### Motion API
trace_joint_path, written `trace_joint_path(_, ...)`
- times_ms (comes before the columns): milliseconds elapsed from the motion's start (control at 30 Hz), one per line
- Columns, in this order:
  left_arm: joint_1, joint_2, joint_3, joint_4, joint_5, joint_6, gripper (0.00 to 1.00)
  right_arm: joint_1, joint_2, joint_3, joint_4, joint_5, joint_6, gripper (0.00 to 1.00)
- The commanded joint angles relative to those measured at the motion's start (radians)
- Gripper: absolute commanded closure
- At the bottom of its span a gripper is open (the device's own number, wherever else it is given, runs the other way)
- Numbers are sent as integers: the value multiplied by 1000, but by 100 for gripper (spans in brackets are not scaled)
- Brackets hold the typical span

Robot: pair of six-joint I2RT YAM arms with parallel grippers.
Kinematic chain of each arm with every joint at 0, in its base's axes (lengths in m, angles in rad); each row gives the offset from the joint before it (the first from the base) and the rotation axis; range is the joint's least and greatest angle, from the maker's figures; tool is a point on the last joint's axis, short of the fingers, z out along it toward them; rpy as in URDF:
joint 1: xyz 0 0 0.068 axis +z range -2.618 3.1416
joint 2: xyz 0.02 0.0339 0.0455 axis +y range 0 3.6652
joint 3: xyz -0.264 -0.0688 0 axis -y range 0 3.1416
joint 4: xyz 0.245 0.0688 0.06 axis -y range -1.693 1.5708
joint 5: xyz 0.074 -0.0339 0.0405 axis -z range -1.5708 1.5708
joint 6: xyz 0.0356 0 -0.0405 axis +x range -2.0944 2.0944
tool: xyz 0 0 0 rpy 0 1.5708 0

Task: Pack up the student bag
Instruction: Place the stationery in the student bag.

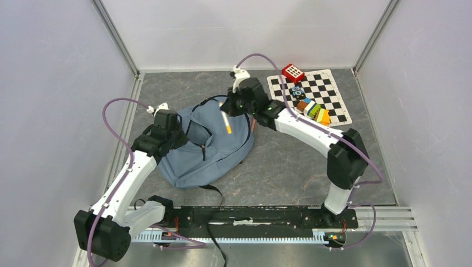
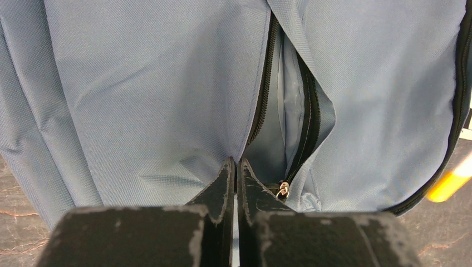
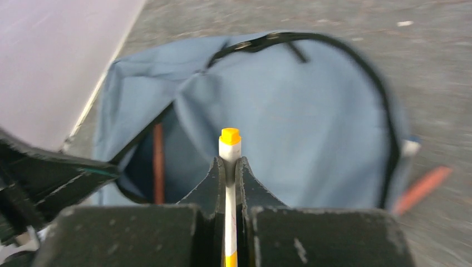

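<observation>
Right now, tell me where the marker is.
Top view: the marker is clamped in the right end effector, over the far half of the bag, left of the chessboard.

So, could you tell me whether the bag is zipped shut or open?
Open. On the bag, the zipper is parted, showing lining, and the left gripper pinches one edge.

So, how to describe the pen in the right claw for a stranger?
Find the big blue-grey student bag on the grey table. Over its far side the right claw grips a thin pen: white body, yellow tips, unlike the reddish stick beside the bag.
</observation>
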Motion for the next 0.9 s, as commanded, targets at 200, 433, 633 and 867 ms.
trace_joint_path(200,5,-19,32,11,12,-6,98,113,125,41,324,-65,201,100)
trace_joint_path(433,5,-16,36,9,16,-10,98,157,185,84,386,3,172,100)
trace_joint_path(633,5,-16,42,13,17,-12,98,165,240,104,426,16,162,100)
trace_joint_path(867,5,-11,51,14,7,-14,98,183,320,124,416,16,128,100)
